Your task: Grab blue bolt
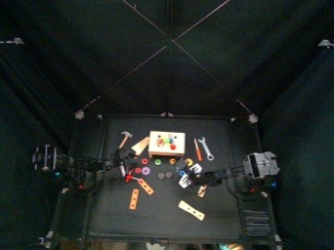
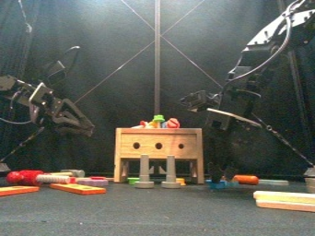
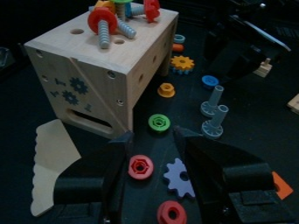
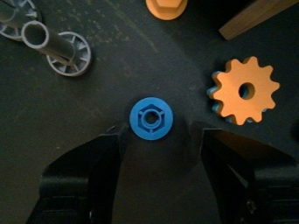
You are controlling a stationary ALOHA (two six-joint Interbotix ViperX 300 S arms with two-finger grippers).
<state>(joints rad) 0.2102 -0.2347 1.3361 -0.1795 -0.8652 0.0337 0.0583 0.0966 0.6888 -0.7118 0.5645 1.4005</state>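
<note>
Two open jaws of right gripper [image 4: 156, 150] hovered empty either side of blue bolt [image 4: 151, 118], just beside orange gear [image 4: 246, 90]; presumably aligned for closing. Left gripper [image 3: 160, 150] parked open near wooden box [image 3: 100, 74].

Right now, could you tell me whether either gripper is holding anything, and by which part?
Nothing is held. The right gripper hangs open around the blue bolt, untouched; the left gripper is open and empty.

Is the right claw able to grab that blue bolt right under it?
Probably yes. The right claw hangs open just above the blue bolt, which lies between its jaws on bare table. The orange gear and grey bolts sit off to the sides.
</note>
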